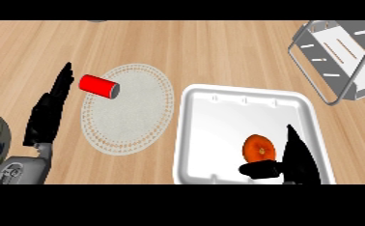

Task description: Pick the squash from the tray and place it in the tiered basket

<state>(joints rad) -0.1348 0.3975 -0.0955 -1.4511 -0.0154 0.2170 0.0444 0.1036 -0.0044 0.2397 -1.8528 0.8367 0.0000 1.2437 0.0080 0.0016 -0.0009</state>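
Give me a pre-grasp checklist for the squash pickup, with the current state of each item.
1. Squash lies inside the white tray, near its lower right: ok.
2. Right robot hand is beside the squash, thumb under it, fingers straight up at its right: ok.
3. Fingers curled round the squash: not ok, the hand is open.
4. Tiered basket is in view at the upper right, beyond the tray: ok.
5. Left robot hand rests open at the left, apart from the tray: ok.
6. Red can lies on the round placemat, left of the tray and off the way to the basket: ok.
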